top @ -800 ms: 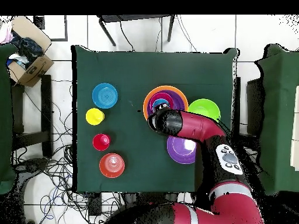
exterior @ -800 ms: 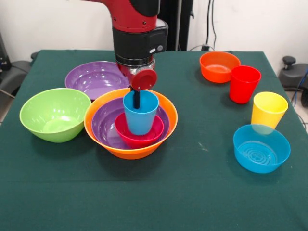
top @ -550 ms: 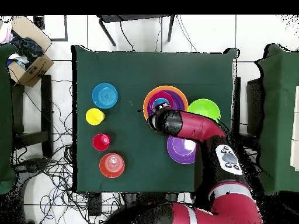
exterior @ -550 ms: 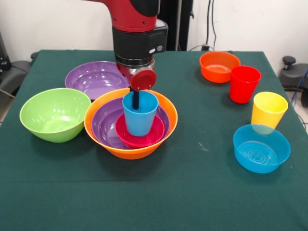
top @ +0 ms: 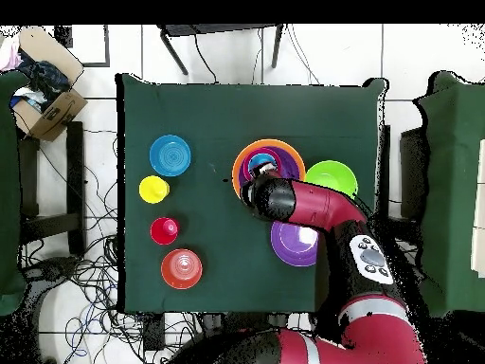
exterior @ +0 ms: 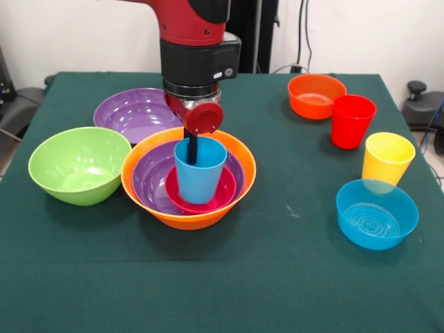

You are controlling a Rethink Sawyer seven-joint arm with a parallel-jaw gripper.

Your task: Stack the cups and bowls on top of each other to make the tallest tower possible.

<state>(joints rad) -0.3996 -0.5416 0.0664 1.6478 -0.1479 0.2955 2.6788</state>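
The tower is a large orange bowl (exterior: 186,220) holding a purple bowl (exterior: 148,177), a small pink-red bowl (exterior: 223,194) and the blue cup (exterior: 200,177). My gripper (exterior: 191,148) comes down from above and is shut on the blue cup's far rim, one black finger inside the cup. The cup stands upright in the pink-red bowl. In the overhead view my arm covers part of the tower (top: 280,151). The red cup (exterior: 352,121) and yellow cup (exterior: 386,158) stand at the right.
A lime green bowl (exterior: 78,164) touches the tower's left side, and a second purple bowl (exterior: 135,111) lies behind it. A small orange bowl (exterior: 316,96) and a small blue bowl (exterior: 377,214) sit by the loose cups at the right.
The gripper has moved down and slightly left with the blue cup, which now sits lower in the pink-red bowl.
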